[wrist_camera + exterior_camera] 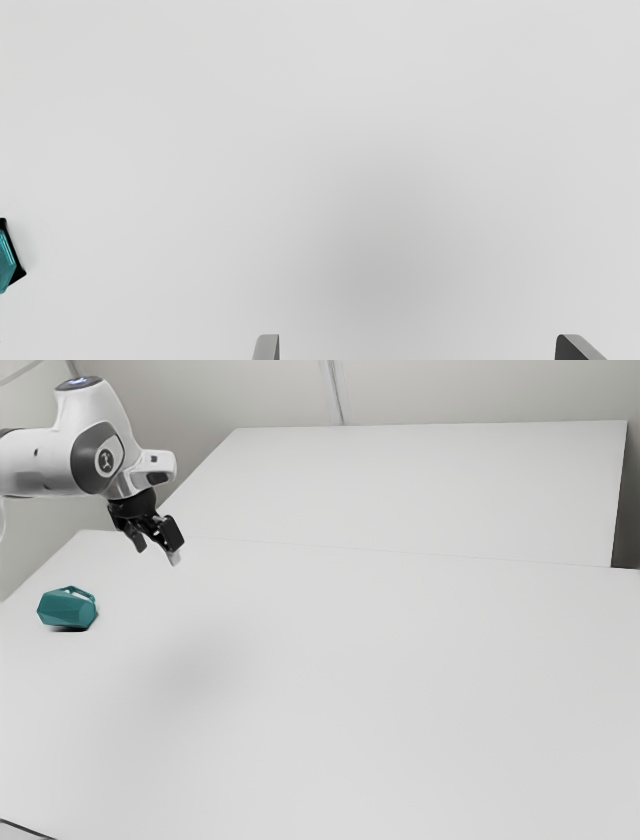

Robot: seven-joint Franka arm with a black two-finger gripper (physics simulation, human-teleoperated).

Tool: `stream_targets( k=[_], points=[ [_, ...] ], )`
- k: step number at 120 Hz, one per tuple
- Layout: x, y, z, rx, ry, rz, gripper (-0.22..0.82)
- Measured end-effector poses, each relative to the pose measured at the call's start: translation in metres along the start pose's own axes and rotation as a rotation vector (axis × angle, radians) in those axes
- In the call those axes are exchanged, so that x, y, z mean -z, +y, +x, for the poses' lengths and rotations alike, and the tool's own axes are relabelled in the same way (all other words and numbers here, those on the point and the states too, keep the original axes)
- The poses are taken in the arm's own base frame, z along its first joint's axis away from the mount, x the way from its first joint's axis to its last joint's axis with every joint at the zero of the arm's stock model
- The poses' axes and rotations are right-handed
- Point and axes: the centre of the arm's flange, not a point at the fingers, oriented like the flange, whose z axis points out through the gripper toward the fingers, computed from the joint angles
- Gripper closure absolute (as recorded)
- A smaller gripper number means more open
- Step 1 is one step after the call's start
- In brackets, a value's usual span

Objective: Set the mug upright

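High over the table, my gripper [158, 554] hangs tilted, up and toward the exterior view's right from the mug. The teal faceted mug [67, 609] lies on its side on the white surface, its handle on the upper side. In the wrist view, a small part of the mug [6, 262] is visible, well off to one side of the fingers. The two fingertips of my gripper [417, 347] stand wide apart with nothing between them.
The white table [350, 690] stretches across the exterior view. Behind it stands another white surface [420, 485], near the wall. A thin dark line [25, 828] runs at the lower left corner.
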Motion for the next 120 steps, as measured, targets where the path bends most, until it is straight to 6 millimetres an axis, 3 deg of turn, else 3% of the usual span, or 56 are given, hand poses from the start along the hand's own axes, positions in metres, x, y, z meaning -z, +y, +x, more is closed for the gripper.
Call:
stream_targets(
  k=[13, 20, 35, 63, 94, 120],
  points=[
    [0.002, -0.004, 0.0, 0.015, 0.017, 0.001, 0.0],
    [0.006, -0.016, -0.004, 0.04, 0.034, -0.008, 0.0],
    [0.013, -0.077, -0.014, 0.125, 0.072, -0.007, 0.0],
    [-0.004, -0.165, -0.015, 0.184, 0.112, -0.026, 0.0],
    [-0.017, -0.262, -0.048, 0.25, 0.203, -0.064, 0.0],
    [-0.06, -0.337, -0.081, 0.26, 0.249, -0.088, 0.0]
  ],
)
